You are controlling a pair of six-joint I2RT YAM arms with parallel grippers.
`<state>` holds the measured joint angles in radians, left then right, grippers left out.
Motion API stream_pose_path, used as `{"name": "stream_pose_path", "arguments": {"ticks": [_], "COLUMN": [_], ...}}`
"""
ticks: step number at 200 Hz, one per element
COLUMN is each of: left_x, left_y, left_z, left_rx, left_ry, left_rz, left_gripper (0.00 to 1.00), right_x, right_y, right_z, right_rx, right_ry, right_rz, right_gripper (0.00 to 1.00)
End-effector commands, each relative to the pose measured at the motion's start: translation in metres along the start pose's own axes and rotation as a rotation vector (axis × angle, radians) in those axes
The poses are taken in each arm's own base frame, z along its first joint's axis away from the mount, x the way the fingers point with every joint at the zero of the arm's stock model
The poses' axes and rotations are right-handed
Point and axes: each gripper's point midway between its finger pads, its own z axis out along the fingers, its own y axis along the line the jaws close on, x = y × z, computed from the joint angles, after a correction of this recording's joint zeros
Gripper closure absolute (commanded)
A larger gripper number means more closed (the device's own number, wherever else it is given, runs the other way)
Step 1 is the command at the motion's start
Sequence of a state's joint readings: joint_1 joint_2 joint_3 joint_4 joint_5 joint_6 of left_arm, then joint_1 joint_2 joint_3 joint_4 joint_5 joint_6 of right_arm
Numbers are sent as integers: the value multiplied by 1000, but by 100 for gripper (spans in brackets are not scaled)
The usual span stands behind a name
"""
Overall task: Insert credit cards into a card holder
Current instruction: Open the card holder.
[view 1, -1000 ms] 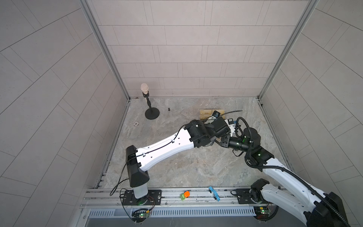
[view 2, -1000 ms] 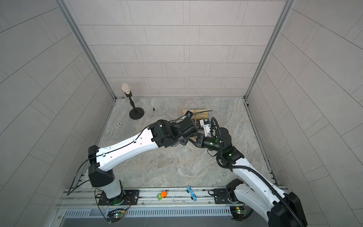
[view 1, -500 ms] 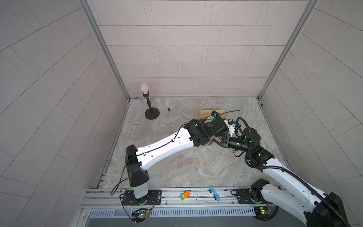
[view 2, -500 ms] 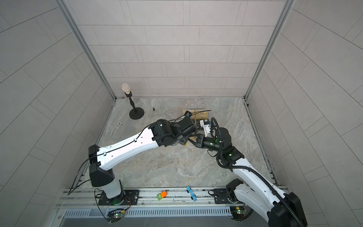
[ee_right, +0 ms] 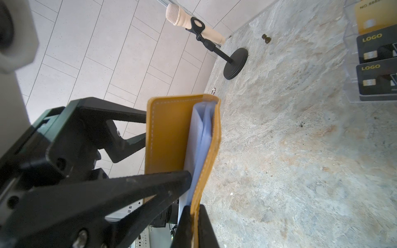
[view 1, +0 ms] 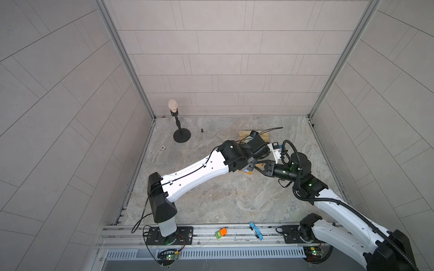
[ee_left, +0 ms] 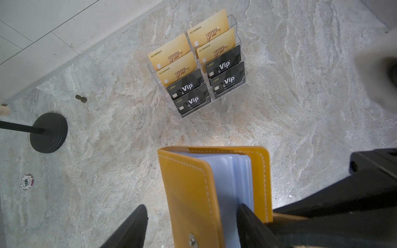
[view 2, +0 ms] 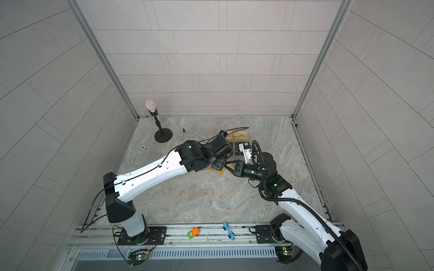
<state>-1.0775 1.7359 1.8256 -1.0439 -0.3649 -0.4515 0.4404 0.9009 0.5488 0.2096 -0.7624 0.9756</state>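
Pointing lengthwise toward the credit cards [ee_left: 187, 87], card holder [ee_left: 193, 193] gapes.

lab robot test cell: tiled panel walls [view 1: 234, 58], stone-look floor [view 1: 223, 199], aluminium mounting rail [view 1: 234, 231].

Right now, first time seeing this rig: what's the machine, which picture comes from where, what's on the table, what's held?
Two robot arms, the left arm and the right arm, are mounted on a rail beside a marble-look table. The two wide pictures come from one overhead camera pair; the two close ones come from a camera on each wrist. On the table are a clear card stand with gold cards and black Vip credit cards, a microphone on its stand, and a poker chip. The right gripper is shut on the yellow card holder, holding it up, partly open. The left gripper is open, straddling its snap-button cover.
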Motion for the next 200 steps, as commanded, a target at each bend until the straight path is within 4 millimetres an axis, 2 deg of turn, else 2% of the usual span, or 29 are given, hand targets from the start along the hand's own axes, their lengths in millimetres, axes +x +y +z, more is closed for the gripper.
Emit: {"name": "stream_pose_path", "arguments": {"ticks": [1,67,154,171,200], "left_x": [-3,3,-6,-3,-7], "left_y": [-1,-5,3,-5,-5], "left_z": [-9,1,-11,-9,-11], "left_rx": [41,51,85,123,133], "left_ry": [-26,0,-55,-34,-54], "left_rz": [-18,-16,-73,-65,-72], "left_gripper": [30,31,30,31,30], "right_x": [-8,-6,-4,-4,-3], "right_y": [25,25,18,18,17], "right_z": [-5,-6,-3,-3,-3], "right_rx": [-69,-69,-53,-53,-49], "right_ry": [-26,-20,-10,-10,-6], "right_rz": [-65,-66,-57,-57,-56], "right_gripper": [100,100,100,100,100]}}
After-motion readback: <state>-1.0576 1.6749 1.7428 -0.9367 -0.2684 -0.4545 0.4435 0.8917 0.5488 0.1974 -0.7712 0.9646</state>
